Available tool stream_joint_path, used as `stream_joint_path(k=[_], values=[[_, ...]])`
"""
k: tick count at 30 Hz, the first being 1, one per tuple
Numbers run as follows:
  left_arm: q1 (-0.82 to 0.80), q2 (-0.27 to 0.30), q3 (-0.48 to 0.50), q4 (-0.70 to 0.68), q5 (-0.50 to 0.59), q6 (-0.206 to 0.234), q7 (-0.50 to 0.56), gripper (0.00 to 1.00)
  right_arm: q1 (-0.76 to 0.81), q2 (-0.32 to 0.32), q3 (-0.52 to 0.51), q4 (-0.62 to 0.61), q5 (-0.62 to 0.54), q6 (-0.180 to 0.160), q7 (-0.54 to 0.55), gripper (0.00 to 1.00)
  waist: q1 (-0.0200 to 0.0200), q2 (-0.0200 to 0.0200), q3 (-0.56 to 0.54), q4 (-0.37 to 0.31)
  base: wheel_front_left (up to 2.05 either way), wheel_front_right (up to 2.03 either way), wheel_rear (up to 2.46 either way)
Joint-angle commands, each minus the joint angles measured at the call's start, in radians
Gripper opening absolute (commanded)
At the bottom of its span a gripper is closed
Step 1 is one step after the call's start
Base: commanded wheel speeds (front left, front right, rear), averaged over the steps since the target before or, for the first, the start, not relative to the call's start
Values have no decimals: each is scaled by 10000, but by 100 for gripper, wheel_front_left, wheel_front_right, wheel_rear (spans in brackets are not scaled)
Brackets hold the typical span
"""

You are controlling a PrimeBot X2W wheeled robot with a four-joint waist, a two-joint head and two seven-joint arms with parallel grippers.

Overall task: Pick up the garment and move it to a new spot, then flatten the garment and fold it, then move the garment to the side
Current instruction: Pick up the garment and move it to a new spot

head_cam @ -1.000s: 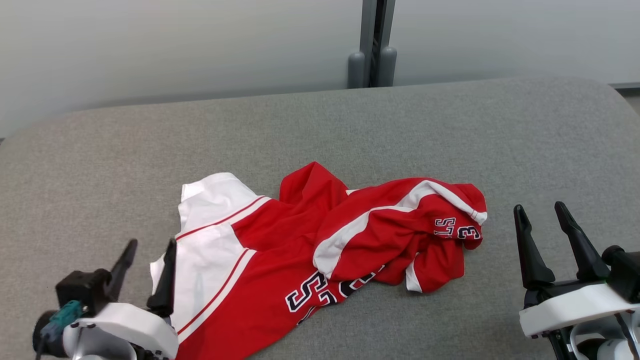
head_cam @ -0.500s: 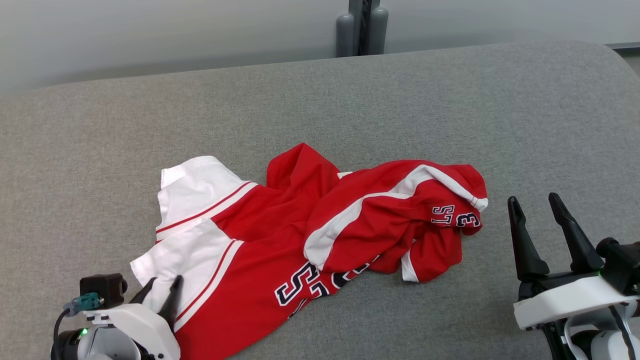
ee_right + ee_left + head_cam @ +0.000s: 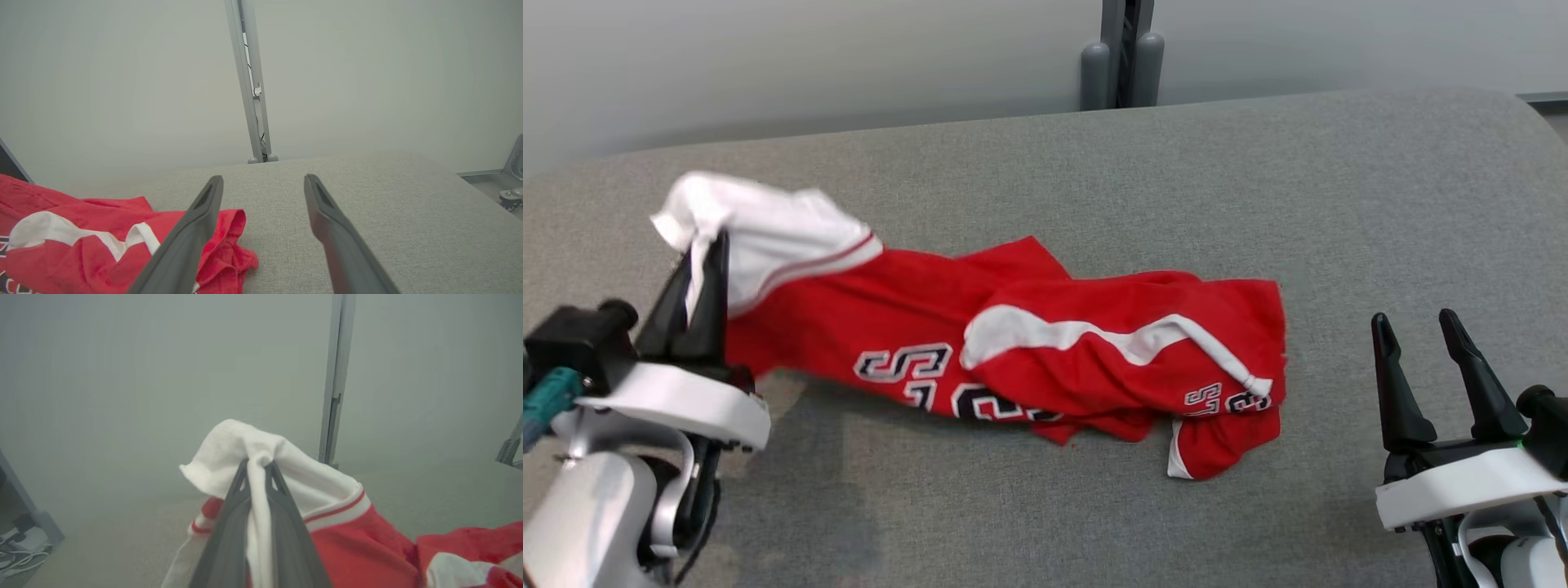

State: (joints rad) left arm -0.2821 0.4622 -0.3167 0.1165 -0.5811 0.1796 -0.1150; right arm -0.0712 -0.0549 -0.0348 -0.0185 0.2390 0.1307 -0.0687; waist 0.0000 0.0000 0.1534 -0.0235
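The garment is a red and white jersey with dark numbers, stretched across the grey table. My left gripper is shut on its white end and holds that end raised at the left. In the left wrist view the white cloth bunches over my left gripper, pinched between the two dark fingers. The garment's red end still lies on the table, left of my right gripper. My right gripper stands open at the lower right, apart from the cloth, nothing between its fingers.
A grey post stands behind the table's far edge against a pale wall. The table's rounded right corner lies beyond my right gripper. Cables lie on the floor at the left.
My left gripper closed on the garment's white corner and lifted it up and to the left, dragging the jersey out lengthwise. The right arm barely moved. The camera shifted.
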Motion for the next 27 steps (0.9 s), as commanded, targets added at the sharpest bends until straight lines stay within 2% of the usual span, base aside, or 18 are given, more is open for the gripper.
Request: stream_joint_path(k=[1, 7, 12, 17, 22, 27], values=[[-216, 240, 80, -863, 264, 218, 73, 0, 53, -15, -57, -13, 8, 1, -44, 100, 0, 0, -61, 11, 0, 0, 0], [-771, 1183, 395, -3780, 1166, 870, 771, 0, 92, 5, -132, 24, 87, 1, -145, 100, 0, 0, -170, -19, 0, 0, 0], [-1399, 2040, 1252, -4557, 1429, 1320, 1492, 0, 144, 15, -269, 9, 142, 1, -217, 100, 0, 0, -151, 81, 0, 0, 0], [-1904, 2830, 2178, -4066, 1288, 1490, 2065, 0, 155, 21, -402, -162, 99, 1, -200, 100, 0, 0, 52, 452, 0, 0, 0], [-2660, 3294, 2490, -2528, 985, 1035, 2264, 0, 105, 19, -529, -346, -5, 1, -35, 100, 0, 0, 366, 1134, 0, 0, 0], [-3802, 3124, 2068, -508, 972, 474, 1925, 0, -227, -24, -508, -675, -210, 1, 225, 100, 0, 0, 841, 1774, 0, 0, 0]])
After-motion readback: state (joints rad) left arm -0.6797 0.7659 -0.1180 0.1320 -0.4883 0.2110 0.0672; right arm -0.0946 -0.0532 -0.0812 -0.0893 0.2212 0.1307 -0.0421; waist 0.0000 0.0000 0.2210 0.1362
